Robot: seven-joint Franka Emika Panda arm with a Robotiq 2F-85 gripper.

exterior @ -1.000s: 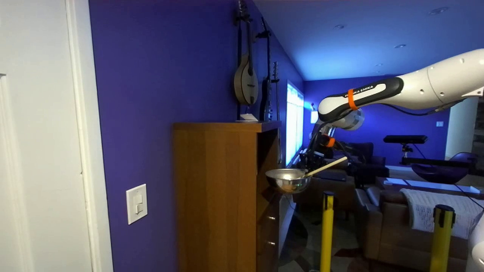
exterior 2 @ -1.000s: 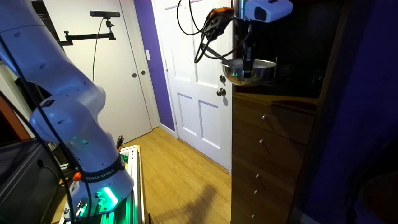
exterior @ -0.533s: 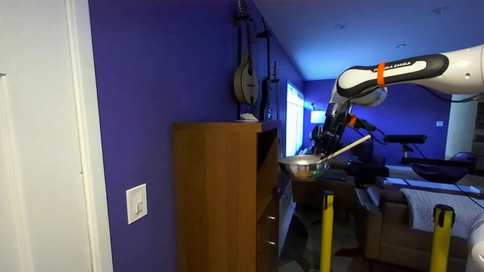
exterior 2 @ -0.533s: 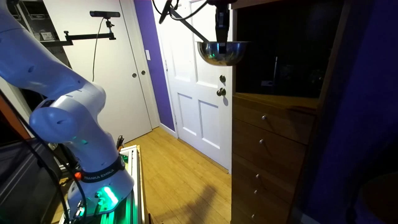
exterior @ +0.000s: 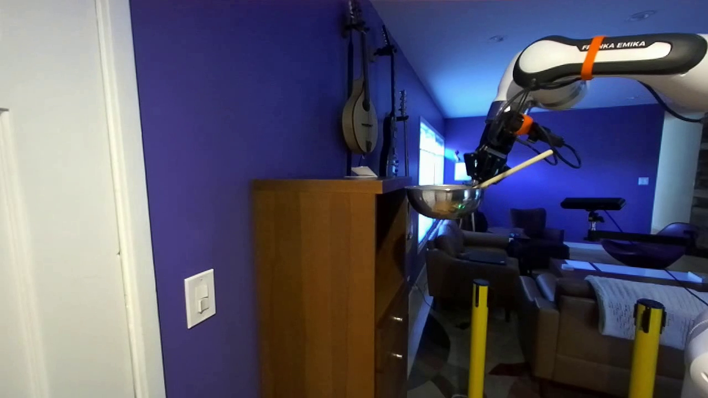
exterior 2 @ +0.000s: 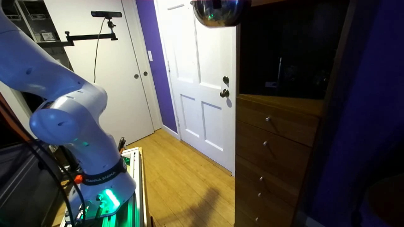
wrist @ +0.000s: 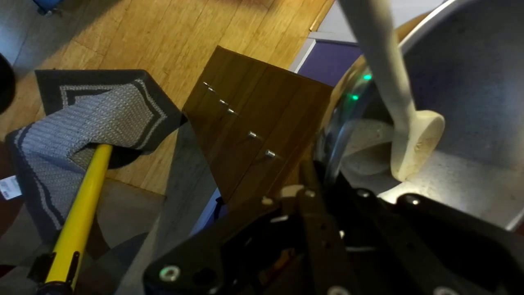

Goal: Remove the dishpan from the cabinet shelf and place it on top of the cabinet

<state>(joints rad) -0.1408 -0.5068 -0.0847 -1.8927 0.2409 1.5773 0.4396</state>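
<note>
The dishpan, a round silvery metal bowl (exterior: 444,202), hangs in the air in front of the honey-brown cabinet (exterior: 318,287). Its rim is about level with the cabinet's flat top (exterior: 321,186). My gripper (exterior: 477,180) is shut on the bowl's rim at the side away from the cabinet. In the wrist view the fingers of the gripper (wrist: 327,176) pinch the rim of the bowl (wrist: 470,94). A wooden spoon (wrist: 403,106) rests in the bowl, its handle sticking out. In an exterior view only the underside of the bowl (exterior 2: 217,15) shows at the top edge.
A small white object (exterior: 363,172) stands on the cabinet top near the wall. Stringed instruments (exterior: 360,119) hang on the wall above it. Yellow posts (exterior: 479,337) stand on the floor. The open shelf (exterior 2: 293,41) is dark, with a thin upright item (exterior 2: 279,69) inside.
My gripper has drawn the bowl and spoon out from the shelf front, away from the cabinet, and raised them to about cabinet-top height. The arm has lifted. The grip looks the same.
</note>
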